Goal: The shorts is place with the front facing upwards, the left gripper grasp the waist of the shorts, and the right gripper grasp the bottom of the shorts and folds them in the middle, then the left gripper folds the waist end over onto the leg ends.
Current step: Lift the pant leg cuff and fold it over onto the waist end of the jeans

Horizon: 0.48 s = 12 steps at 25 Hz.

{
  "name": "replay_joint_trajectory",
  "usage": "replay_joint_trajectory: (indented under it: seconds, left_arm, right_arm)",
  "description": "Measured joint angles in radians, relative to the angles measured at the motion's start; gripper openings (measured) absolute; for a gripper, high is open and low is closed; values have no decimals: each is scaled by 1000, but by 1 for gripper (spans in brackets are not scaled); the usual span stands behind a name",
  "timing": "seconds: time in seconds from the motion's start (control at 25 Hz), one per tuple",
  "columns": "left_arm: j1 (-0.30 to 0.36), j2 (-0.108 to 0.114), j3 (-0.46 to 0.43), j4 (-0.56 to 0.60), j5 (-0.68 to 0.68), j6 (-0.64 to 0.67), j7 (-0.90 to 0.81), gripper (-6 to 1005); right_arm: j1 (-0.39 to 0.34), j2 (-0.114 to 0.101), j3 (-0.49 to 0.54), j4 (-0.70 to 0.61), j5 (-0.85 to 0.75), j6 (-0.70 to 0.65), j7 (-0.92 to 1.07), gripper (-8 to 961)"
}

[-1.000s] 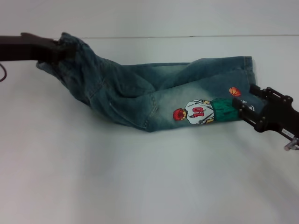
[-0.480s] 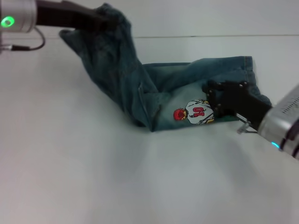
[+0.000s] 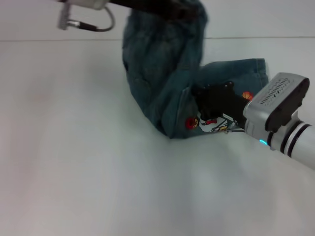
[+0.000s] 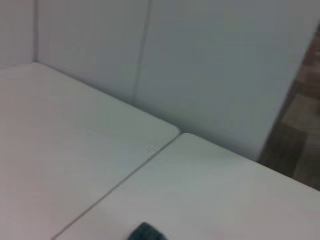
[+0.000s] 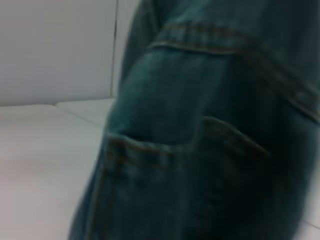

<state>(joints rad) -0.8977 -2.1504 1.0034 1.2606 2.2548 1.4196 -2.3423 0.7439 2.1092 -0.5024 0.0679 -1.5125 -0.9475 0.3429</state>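
Head view: the shorts (image 3: 162,73) lie on the white table (image 3: 74,162), folded lengthwise. The waist end is lifted well above the surface and hangs as a tall, draped column of denim. The left gripper (image 3: 170,7) is at the top edge of the frame, its black fingers clenched on the raised waist fabric; a white wrist section with a looped cable shows beside it. The leg ends (image 3: 251,73) remain flat on the table toward the right, with the orange basketball print (image 3: 247,96) visible close to the hem. The right gripper (image 3: 209,98) sits low over the printed leg, its black body covering most of the cartoon player print (image 3: 193,123). Whether its fingers are parted or closed cannot be told; they are hidden against the denim. Its silver-grey wrist housing (image 3: 275,105) extends to the right edge and carries a small blue light.

Left wrist view: white table surface with a seam line (image 4: 115,187), a pale wall panel behind, and a strip of brown floor at one edge. A small dark object (image 4: 146,232) shows at the frame border; what it is cannot be told.

Right wrist view: denim of the shorts (image 5: 200,140) fills most of the frame at close range, with a stitched pocket edge (image 5: 145,149) and seam lines visible. White table and wall show alongside.
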Motion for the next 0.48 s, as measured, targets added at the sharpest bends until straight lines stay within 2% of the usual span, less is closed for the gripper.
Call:
replay_joint_trajectory:
  seconds: [0.12,0.48]
  left_arm:
    - [-34,-11,31,-41,-3,-30,-7,97]
    - [-103,-19,167,-175,-11,-188,-14,100]
  right_arm:
    - [12,0,-2,7,-3,4,6,-1]
    - [17,-3,-32,15,-5,0,19,-1]
